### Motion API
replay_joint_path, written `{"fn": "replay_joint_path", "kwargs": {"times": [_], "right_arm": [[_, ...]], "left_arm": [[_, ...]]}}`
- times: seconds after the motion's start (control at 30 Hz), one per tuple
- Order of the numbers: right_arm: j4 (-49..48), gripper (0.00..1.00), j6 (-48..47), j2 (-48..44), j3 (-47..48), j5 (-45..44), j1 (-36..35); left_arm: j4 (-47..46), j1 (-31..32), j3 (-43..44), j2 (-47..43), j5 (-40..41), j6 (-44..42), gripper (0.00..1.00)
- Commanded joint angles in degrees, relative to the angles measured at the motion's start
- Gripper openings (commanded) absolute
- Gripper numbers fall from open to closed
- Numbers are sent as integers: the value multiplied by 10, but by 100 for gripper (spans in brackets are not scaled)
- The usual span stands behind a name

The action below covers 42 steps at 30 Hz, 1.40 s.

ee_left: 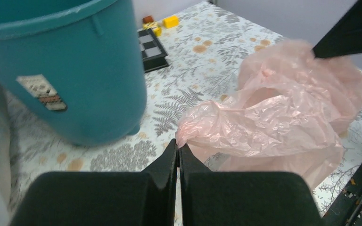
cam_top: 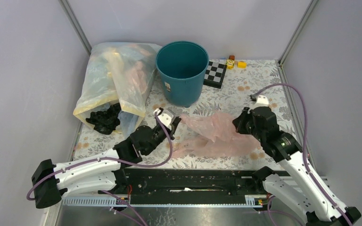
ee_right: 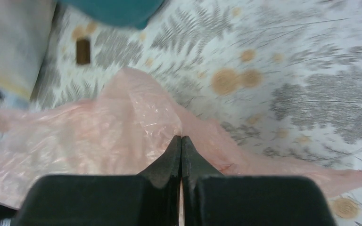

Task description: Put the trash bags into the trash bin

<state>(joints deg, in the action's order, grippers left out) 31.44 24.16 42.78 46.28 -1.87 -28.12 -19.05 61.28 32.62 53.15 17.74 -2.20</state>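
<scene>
The teal-blue trash bin point(cam_top: 181, 70) stands upright at the back middle of the table, and its wall and white label show in the left wrist view point(ee_left: 66, 70). A crumpled pink trash bag point(cam_top: 214, 134) is held stretched above the table in front of the bin. My left gripper point(cam_top: 175, 121) is shut on the bag's left corner, seen in the left wrist view point(ee_left: 178, 144) with the pink bag point(ee_left: 273, 122) beyond it. My right gripper point(cam_top: 239, 125) is shut on the bag's right side; in the right wrist view point(ee_right: 181, 139) the pink bag point(ee_right: 122, 132) peaks up at the tips.
A large translucent yellowish bag point(cam_top: 118, 75) leans at the back left, with a black crumpled bag point(cam_top: 104, 118) at its mouth. A checkerboard point(cam_top: 215, 73) and small coloured blocks point(cam_top: 235, 62) lie right of the bin. Grey walls close in the table.
</scene>
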Motion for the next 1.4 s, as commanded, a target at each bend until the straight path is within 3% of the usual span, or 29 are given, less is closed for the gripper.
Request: {"fn": "replay_joint_path", "kwargs": {"times": [0.0,0.23,0.43,0.53,0.77,0.93,1.2,1.37], "right_arm": [[6,0,69,-39,15,-217,-1],[10,0,119,-90,-8,-357,-1],[34,0,156,-129,-16,-471,-1],[31,17,151,-136,-19,-491,0],[-4,48,66,-110,2,-363,-1],[23,46,102,-77,-7,-279,-1],[24,46,181,-108,-81,-365,-1],[-23,46,155,-36,-89,-259,-1]], "left_arm": [[14,-7,-37,-46,104,62,0],[65,-89,-73,-98,169,147,0],[75,-122,-69,-90,190,180,0],[70,-131,-66,-83,182,187,0],[67,-137,-56,-74,184,192,0],[46,-148,-63,-68,173,196,0],[3,-148,-87,-76,158,178,0],[12,-149,-82,-60,159,177,0]]}}
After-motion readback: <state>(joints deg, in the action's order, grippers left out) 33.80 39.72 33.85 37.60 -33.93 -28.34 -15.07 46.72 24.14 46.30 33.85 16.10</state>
